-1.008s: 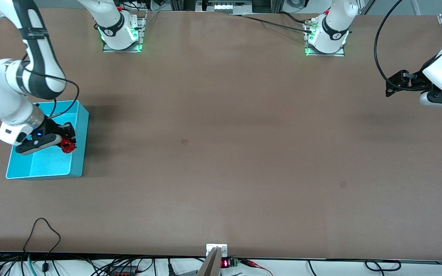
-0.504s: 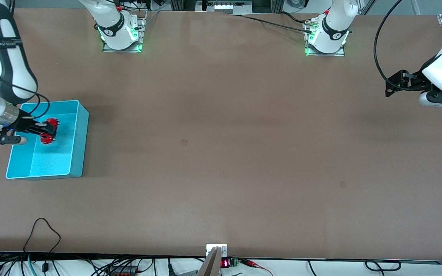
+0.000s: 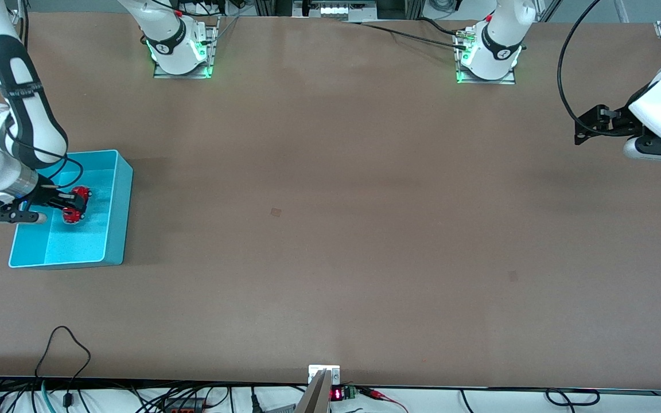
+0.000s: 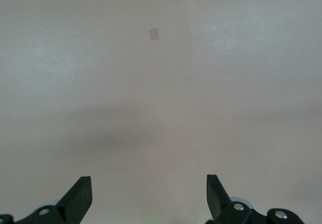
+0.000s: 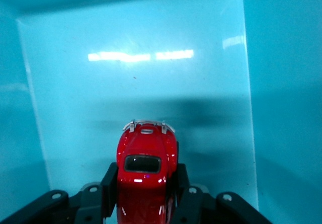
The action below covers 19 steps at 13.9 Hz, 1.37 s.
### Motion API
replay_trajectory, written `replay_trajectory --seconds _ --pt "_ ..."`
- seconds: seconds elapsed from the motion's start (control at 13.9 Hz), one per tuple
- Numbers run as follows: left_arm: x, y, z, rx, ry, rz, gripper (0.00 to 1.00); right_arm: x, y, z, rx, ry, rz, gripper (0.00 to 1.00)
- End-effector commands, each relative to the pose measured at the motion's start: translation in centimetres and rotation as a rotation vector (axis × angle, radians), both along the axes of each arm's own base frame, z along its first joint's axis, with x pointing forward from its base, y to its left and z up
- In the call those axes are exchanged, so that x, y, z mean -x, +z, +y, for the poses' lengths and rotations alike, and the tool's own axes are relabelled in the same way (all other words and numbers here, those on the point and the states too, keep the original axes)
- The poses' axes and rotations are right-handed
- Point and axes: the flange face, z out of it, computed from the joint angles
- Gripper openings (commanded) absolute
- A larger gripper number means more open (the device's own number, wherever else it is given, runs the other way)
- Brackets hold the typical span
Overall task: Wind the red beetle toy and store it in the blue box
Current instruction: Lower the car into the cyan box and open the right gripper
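My right gripper (image 3: 76, 205) is shut on the red beetle toy (image 3: 76, 205) and holds it inside the blue box (image 3: 117, 221), low over the box floor. In the right wrist view the toy (image 5: 147, 169) sits clamped between the two black fingers (image 5: 109, 183), its silvery bumper pointing at the box's inner wall (image 5: 136, 38). The blue box stands at the right arm's end of the table. My left gripper (image 3: 583, 123) is open and empty, waiting above the table at the left arm's end; its fingertips (image 4: 80, 196) show wide apart over bare tabletop.
The brown table (image 3: 330, 229) has two small square marks (image 3: 275, 211). Cables (image 3: 63, 350) hang along the table edge nearest the front camera, with a small bracket (image 3: 323, 376) at its middle.
My right gripper swung with the toy from the box's rim further into the box, then lowered slightly toward the floor. The left arm has barely moved.
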Motion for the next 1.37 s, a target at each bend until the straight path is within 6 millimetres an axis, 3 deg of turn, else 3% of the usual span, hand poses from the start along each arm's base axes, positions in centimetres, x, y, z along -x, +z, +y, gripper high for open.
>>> replay_trajectory --seconds 0.0,0.36,0.43,0.58,0.72,0.94,1.08,1.3 --pt "0.1 0.5 -0.1 0.024 -0.01 -0.005 1.0 -0.1 -1.6 0.0 -0.008 0.007 0.015 0.05" --pt "0.0 0.4 0.2 0.025 0.004 0.0 1.0 0.6 -4.6 0.3 -0.024 0.012 0.064 0.08" --pt "-0.1 0.4 0.2 0.025 0.006 -0.005 1.0 0.6 -4.6 0.3 -0.024 0.012 0.062 0.21" --pt "-0.4 0.1 0.0 0.025 0.002 -0.005 1.0 0.5 -4.6 0.3 -0.023 0.005 0.059 1.0" --pt "-0.4 0.1 0.0 0.024 0.001 -0.013 1.0 0.1 -3.3 0.0 -0.02 -0.005 0.038 1.0" --pt "-0.4 0.1 0.0 0.02 -0.004 -0.01 1.0 -1.3 1.2 0.7 -0.045 -0.032 -0.012 1.0" --pt "-0.3 0.1 -0.3 0.015 -0.009 -0.004 1.0 -3.3 5.2 1.6 -0.071 -0.039 0.007 1.0" --pt "-0.3 0.1 -0.3 0.016 -0.007 -0.004 1.0 -6.6 13.9 4.9 -0.086 -0.006 0.012 1.0"
